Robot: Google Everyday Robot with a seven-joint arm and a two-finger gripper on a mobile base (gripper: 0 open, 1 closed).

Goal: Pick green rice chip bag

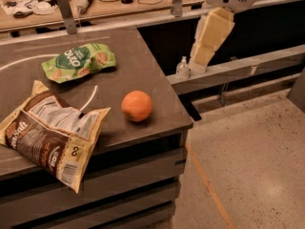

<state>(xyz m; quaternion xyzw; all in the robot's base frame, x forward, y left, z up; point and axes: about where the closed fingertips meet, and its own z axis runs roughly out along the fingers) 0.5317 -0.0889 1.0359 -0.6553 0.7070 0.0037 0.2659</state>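
So the green rice chip bag you're after is a small crinkly pouch, light green, with a dark green oval logo in white lettering and little round chips printed around it. It's lying flat toward the back of the dark table, logo side up, right next to a curved white line marked on the top. Nothing's touching it. The orange sits nearer the front edge, and the big brown-and-white chip bag hangs over the front left corner.

Your gripper isn't over the table at all. It's the cream-coloured piece hanging down off to the right of the table's edge, above the grey ledge and just beside a small clear pump bottle. The pouch is well apart from it, off to its left in the view, with bare tabletop between. The gripper is spread wide open
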